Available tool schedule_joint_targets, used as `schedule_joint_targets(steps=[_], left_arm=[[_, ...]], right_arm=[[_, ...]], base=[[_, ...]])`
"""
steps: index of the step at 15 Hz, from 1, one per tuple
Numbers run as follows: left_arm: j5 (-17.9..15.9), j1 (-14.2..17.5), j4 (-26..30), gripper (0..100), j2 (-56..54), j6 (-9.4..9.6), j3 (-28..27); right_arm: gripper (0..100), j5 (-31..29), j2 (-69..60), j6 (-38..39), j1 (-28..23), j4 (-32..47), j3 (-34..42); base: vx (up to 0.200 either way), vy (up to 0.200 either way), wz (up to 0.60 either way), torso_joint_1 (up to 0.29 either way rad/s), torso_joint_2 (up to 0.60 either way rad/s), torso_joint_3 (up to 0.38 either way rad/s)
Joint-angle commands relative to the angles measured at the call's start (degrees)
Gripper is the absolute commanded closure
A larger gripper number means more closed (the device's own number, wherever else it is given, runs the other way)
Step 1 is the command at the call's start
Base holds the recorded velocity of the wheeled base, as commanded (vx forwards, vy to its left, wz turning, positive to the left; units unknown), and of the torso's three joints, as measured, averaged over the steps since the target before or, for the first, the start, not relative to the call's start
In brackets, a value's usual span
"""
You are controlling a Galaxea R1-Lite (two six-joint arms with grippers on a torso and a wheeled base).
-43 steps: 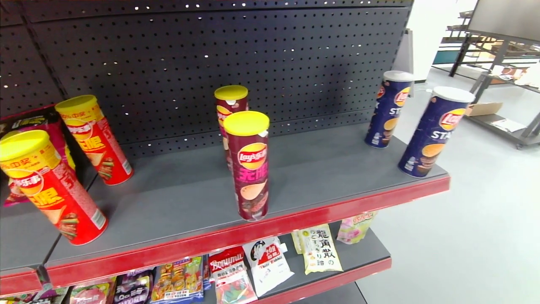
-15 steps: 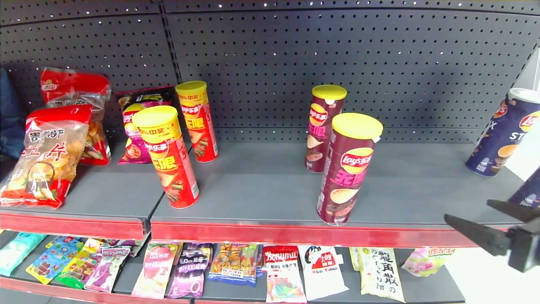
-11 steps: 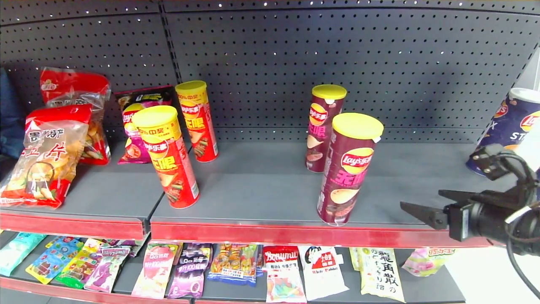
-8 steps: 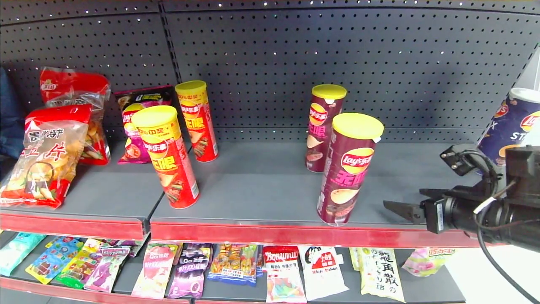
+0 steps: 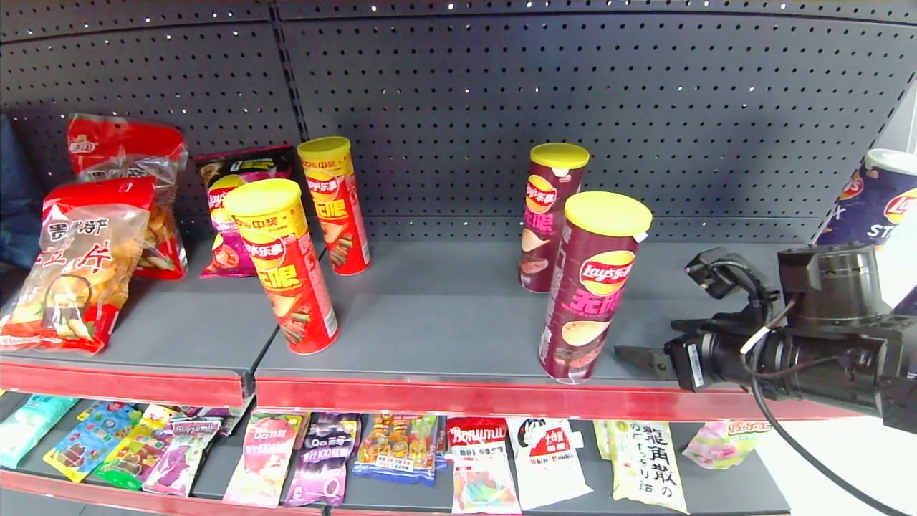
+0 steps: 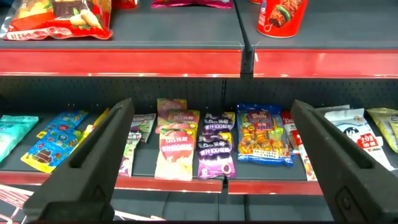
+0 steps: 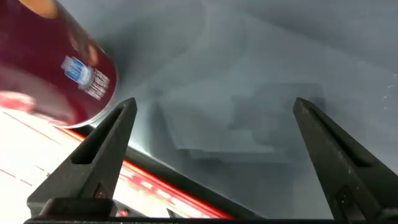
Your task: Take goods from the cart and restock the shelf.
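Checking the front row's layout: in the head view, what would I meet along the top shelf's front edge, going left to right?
red bag → red can → maroon can → right gripper

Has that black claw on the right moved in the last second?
Yes. The black right gripper has slid leftward along the shelf's red front edge, closing on the front maroon yellow-lidded chip can.

Grey shelf (image 5: 444, 315) with red front edge. Maroon can (image 5: 591, 287) is stood just beside right gripper (image 5: 645, 339), second maroon can (image 5: 548, 215) behind it. Two red cans (image 5: 283, 265) and snack bags (image 5: 79, 265) are set well beyond; blue can (image 5: 870, 197) on its arm side.
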Motion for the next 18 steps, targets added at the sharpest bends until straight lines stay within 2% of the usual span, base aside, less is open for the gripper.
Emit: schedule_joint_targets(steps=[1, 18], left_arm=[[-0.03, -0.01, -0.02, 0, 0.16, 0.0, 0.01], [-0.3, -0.01, -0.02, 0, 0.24, -0.09, 0.01]], right_arm=[[0, -0.03, 1.62, 0.02, 0.17, -0.04, -0.33], [0, -0.21, 4.61, -0.07, 4.3, -0.04, -2.79]], base=[[0.0, 0.0, 0.0, 0.0, 0.0, 0.0], [0.0, 0.0, 0.0, 0.0, 0.0, 0.0]])
